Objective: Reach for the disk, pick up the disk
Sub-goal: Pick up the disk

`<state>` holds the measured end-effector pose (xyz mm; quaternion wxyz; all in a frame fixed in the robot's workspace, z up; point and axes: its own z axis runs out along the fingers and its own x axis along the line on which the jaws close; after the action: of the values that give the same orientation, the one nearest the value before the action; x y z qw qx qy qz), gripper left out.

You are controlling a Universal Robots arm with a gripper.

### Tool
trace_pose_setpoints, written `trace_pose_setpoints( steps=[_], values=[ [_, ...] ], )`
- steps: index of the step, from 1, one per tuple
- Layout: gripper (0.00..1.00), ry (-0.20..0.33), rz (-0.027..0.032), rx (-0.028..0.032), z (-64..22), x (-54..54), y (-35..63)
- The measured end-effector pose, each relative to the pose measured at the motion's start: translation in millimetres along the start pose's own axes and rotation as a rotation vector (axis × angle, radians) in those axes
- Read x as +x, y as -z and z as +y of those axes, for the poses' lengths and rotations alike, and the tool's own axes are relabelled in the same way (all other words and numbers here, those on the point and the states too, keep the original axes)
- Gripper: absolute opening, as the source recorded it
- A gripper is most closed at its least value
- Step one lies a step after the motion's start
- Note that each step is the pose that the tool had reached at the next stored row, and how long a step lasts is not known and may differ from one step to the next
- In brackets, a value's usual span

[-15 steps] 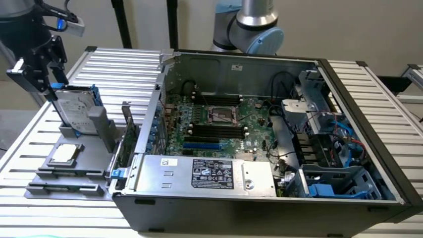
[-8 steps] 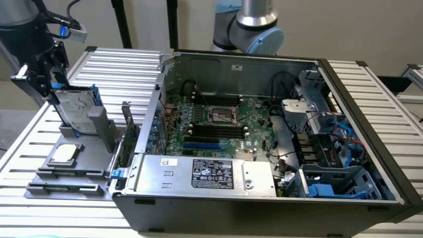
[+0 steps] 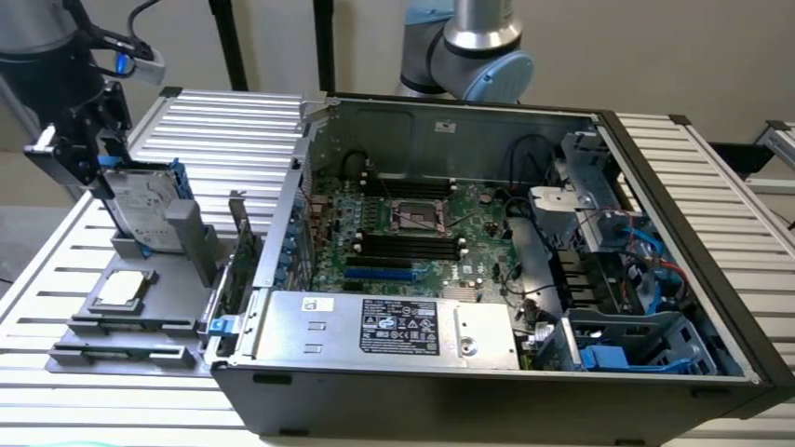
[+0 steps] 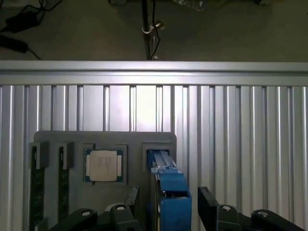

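Observation:
The disk, a silver-grey drive with a white label in a blue caddy, stands on edge in a slot of the grey fixture at the exterior view's left. My gripper is at the disk's upper end. In the wrist view the blue caddy edge sits between my two black fingers, with a small gap on each side. The gripper is open around the disk.
The fixture also holds a small square silver chip and two memory sticks. An open computer case with a silver box with a black label stands beside it on the slatted aluminium table.

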<state>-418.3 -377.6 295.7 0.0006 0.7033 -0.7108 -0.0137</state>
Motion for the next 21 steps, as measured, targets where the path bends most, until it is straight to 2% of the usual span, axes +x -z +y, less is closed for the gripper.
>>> trace_pose_setpoints(
  steps=[6, 9, 11, 14, 15, 16, 18, 21],
  values=[
    [0.6, 0.0, 0.0002, 0.0, 0.0, -4.1, -2.3],
    [0.6, 0.0, 0.0026, -0.0001, 0.0, -6.3, -2.6],
    [0.6, 0.003, 0.0088, 0.0001, 0.0, -6.5, -2.7],
    [0.6, 0.008, 0.0243, 0.0, 0.1, -6.5, -2.6],
    [0.6, 0.009, 0.0272, 0.0001, 0.1, -6.5, -2.6],
    [0.6, 0.01, 0.0275, 0.0005, 0.1, -6.4, -2.6],
    [0.6, 0.011, 0.0277, 0.0041, 0.1, -6.5, -2.5],
    [0.6, 0.012, 0.0275, 0.0196, 0.2, -6.5, -2.6]
  ],
)
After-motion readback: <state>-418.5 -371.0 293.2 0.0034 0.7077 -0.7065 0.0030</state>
